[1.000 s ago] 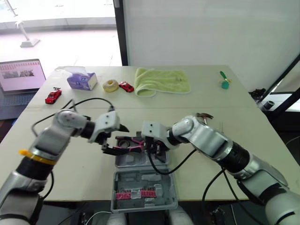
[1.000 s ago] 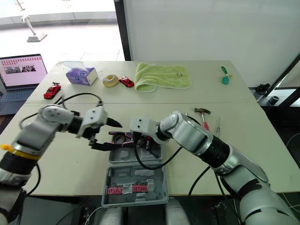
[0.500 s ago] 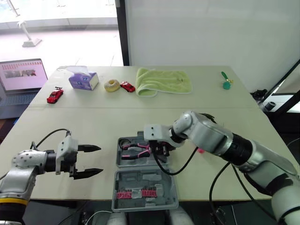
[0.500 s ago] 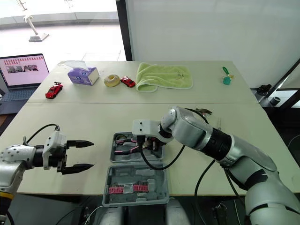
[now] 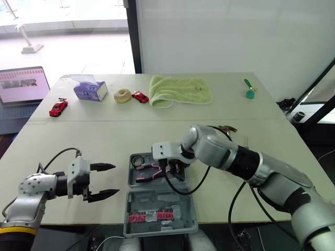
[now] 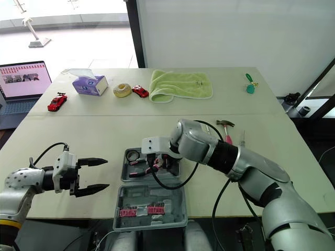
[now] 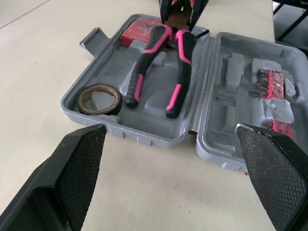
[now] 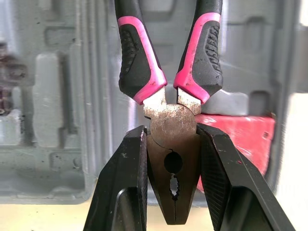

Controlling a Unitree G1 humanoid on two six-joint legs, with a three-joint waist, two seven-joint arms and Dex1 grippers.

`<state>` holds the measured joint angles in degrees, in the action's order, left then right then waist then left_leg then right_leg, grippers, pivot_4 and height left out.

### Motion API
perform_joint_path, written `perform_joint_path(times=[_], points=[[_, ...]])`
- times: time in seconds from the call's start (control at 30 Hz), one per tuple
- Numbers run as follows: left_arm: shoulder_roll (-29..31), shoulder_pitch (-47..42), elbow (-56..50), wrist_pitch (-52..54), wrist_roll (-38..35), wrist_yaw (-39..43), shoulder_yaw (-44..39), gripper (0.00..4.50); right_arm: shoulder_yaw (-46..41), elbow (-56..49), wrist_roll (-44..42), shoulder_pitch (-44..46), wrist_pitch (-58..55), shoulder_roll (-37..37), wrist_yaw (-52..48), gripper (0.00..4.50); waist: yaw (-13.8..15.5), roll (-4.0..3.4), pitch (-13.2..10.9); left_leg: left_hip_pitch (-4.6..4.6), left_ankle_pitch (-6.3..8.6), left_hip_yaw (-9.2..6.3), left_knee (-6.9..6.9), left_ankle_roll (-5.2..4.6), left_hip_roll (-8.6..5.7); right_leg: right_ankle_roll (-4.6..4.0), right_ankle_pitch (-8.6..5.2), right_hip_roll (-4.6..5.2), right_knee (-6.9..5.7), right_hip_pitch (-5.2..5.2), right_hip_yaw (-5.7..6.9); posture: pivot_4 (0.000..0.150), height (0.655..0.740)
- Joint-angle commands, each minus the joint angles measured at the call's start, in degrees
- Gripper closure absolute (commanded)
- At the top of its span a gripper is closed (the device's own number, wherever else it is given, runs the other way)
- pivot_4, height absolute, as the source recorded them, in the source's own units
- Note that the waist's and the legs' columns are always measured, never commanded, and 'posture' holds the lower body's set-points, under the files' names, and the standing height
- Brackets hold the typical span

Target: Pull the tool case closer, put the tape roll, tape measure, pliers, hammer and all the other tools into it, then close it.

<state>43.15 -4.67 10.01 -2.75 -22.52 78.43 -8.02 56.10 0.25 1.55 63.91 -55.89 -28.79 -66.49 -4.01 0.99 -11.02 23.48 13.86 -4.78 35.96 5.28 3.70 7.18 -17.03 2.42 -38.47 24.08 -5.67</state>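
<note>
One pair of pink-handled pliers (image 7: 179, 57), clamped in the right end effector (image 8: 171, 131), lies in the grey plastic tool case (image 7: 144, 137) beneath it; releasing seems next.

Legible text, brands, numbers: none. Laptop screen (image 6: 21, 79) and tissue box (image 6: 90, 84), well beyond left gripper (image 6: 107, 172): print too small to read.

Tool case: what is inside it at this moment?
The tool case holds the tape roll, the pliers, gripped at the head by the right gripper, and a red tape measure partly covered by them. Its other half holds pink bits.
</note>
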Motion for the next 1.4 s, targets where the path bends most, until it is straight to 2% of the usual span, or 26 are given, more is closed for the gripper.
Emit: perform_joint_path(times=[0.03,0.5,0.97,1.03,1.07,1.2,1.23,1.4], points=[[0.27,-0.61,-0.44,-0.28,-0.04,-0.36,0.05,0.00,-0.78,-0.79,1.07,0.46,-0.07,1.17,-0.25,3.54,-0.02,0.00,0.00,0.00,0.00,0.00,0.00,0.00,0.00,0.00,0.00,0.00,0.00,0.00,0.00,0.150,0.7400],[-0.07,-2.22,-1.07,1.20,-0.09,-1.62,1.49,0.00,-1.89,5.99,2.67,0.13,0.11,6.86,1.39,3.54,-0.07,0.00,0.00,0.00,0.00,-0.02,-0.01,0.00,0.00,0.00,0.00,-0.02,-0.02,0.01,0.00,0.150,0.7400],[0.34,-2.04,-1.41,1.87,0.21,-2.23,1.96,0.00,-3.12,6.38,2.62,-1.11,-0.85,8.36,2.18,3.54,-0.12,0.00,0.00,0.00,0.00,-0.03,-0.01,0.00,0.00,0.00,0.00,-0.02,-0.03,0.01,0.00,0.150,0.7400],[0.37,-2.07,-1.52,2.08,0.27,-2.27,2.03,0.00,-3.52,6.47,2.81,-1.14,-0.57,8.46,2.66,2.45,-0.13,0.00,0.00,0.00,0.00,-0.03,-0.01,0.00,0.00,0.00,0.00,-0.03,-0.03,0.01,0.00,0.150,0.7400],[0.40,-2.09,-1.57,2.20,0.26,-2.26,2.04,0.00,-3.60,6.40,2.77,-1.13,-0.55,8.41,2.63,2.22,-0.11,0.00,0.00,0.00,0.00,-0.03,-0.01,0.00,0.00,0.00,0.00,-0.03,-0.03,0.01,0.00,0.150,0.7400],[0.59,-2.19,-1.50,2.55,0.23,-2.30,2.03,0.00,-5.11,6.00,2.22,-1.02,-0.99,8.80,2.99,0.23,-0.06,0.00,0.00,0.00,0.00,-0.02,-0.01,0.00,0.00,0.00,0.00,-0.02,-0.03,0.01,0.00,0.150,0.7400],[0.64,-2.22,-1.46,2.61,0.21,-2.27,2.02,0.00,-5.92,5.85,1.96,-0.99,-1.31,9.12,3.32,0.06,-0.06,0.00,0.00,0.00,0.00,-0.02,-0.01,0.00,0.00,0.00,0.00,-0.02,-0.03,0.01,0.00,0.150,0.7400],[0.83,-2.51,-1.63,3.03,0.19,-2.44,2.10,0.00,-11.01,2.66,-0.36,-1.27,-3.55,10.83,4.38,0.06,-0.09,0.00,0.00,0.00,0.00,-0.03,-0.02,0.00,0.00,0.00,0.00,-0.02,-0.03,0.01,0.00,0.150,0.7400]])
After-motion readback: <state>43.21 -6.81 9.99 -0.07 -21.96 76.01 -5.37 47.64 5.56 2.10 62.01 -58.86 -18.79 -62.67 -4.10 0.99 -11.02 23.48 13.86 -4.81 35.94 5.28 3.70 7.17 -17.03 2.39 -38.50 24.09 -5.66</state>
